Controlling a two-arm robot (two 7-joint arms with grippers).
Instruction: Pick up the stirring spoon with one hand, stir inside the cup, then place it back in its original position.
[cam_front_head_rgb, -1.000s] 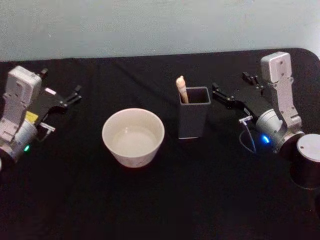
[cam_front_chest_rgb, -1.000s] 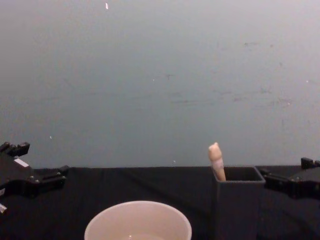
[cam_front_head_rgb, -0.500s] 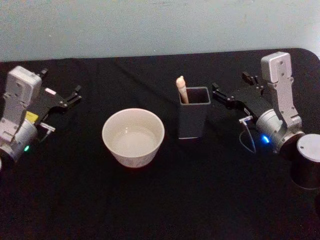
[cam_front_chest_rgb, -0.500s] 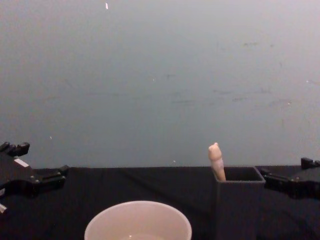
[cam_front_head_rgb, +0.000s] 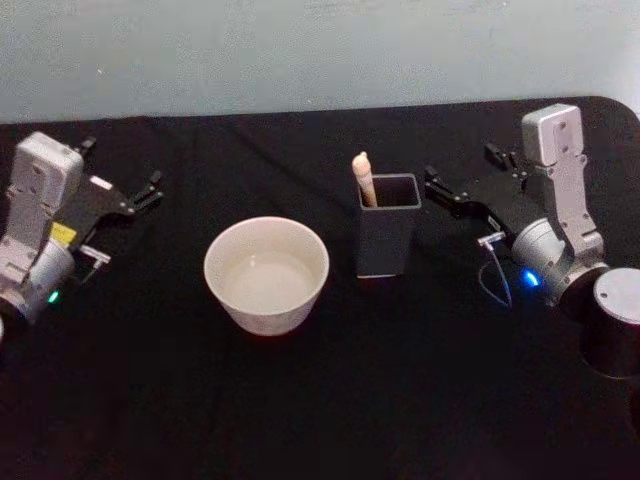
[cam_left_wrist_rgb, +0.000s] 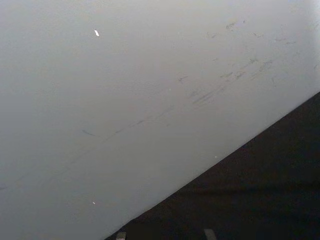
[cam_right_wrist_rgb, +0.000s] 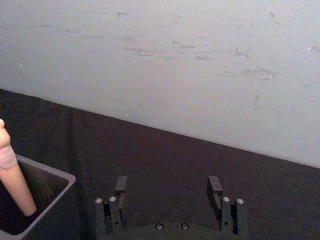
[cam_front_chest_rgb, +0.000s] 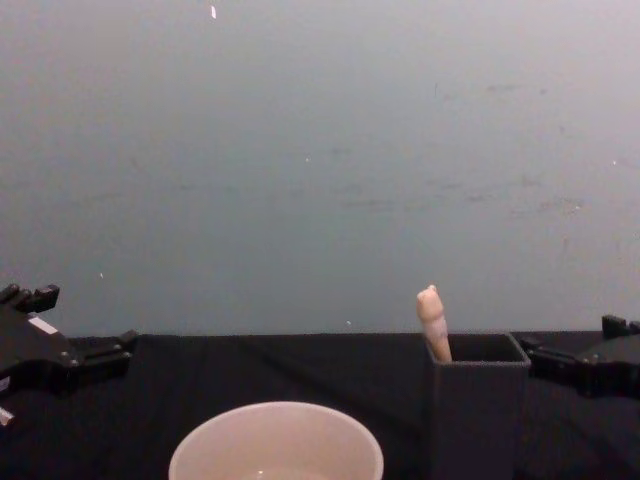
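The stirring spoon (cam_front_head_rgb: 363, 178) stands in the dark grey square holder (cam_front_head_rgb: 387, 235) at mid-table, only its beige knobbed handle showing above the rim; its metal bowl is hidden inside. The cream-white cup (cam_front_head_rgb: 266, 275) sits to the holder's left. My right gripper (cam_front_head_rgb: 460, 168) hovers open just right of the holder, fingers spread and empty. In the right wrist view its fingers (cam_right_wrist_rgb: 120, 186) point past the holder's corner (cam_right_wrist_rgb: 55, 192) and the spoon handle (cam_right_wrist_rgb: 12, 175). My left gripper (cam_front_head_rgb: 120, 165) hovers open at the table's far left. The chest view shows the spoon (cam_front_chest_rgb: 432, 320), holder (cam_front_chest_rgb: 478, 420) and cup (cam_front_chest_rgb: 275, 440).
A black cloth (cam_front_head_rgb: 330, 400) covers the table, with open room in front of the cup and holder. A pale wall (cam_front_head_rgb: 320, 50) rises right behind the table's back edge. A dark cylinder (cam_front_head_rgb: 612, 320) stands at the right edge by the right arm.
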